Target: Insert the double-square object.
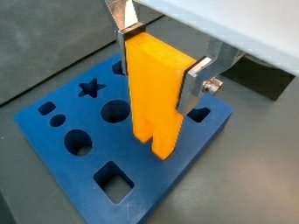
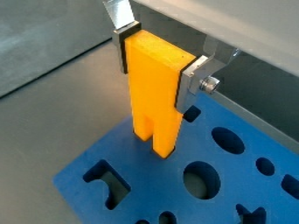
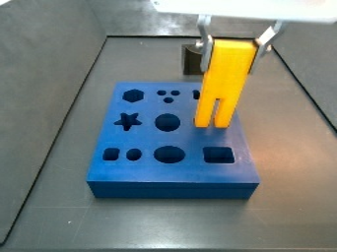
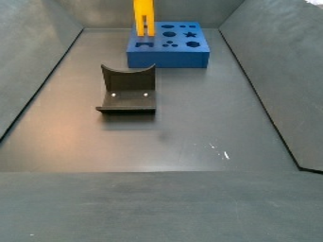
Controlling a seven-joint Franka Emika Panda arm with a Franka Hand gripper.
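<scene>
The double-square object (image 1: 156,92) is a tall yellow piece with two prongs pointing down. My gripper (image 1: 163,59) is shut on its solid upper block, the silver fingers (image 1: 197,77) pressing both sides. It hangs upright just above the blue board (image 1: 70,166), prong tips close over the board's surface. Both wrist views show this; the object (image 2: 158,87) hangs over the board (image 2: 140,188) there too. In a side view the object (image 3: 224,81) hangs over the board's (image 3: 171,182) far right part, under the gripper (image 3: 232,41). In a side view the object (image 4: 144,21) stands at the board's (image 4: 171,57) left end.
The board carries several cut-outs: a star (image 3: 128,121), a hexagon (image 3: 133,95), round holes (image 3: 168,122) and a square hole (image 3: 218,155). The dark fixture (image 4: 127,91) stands on the grey floor nearer the camera. Sloped bin walls (image 4: 38,85) enclose the floor.
</scene>
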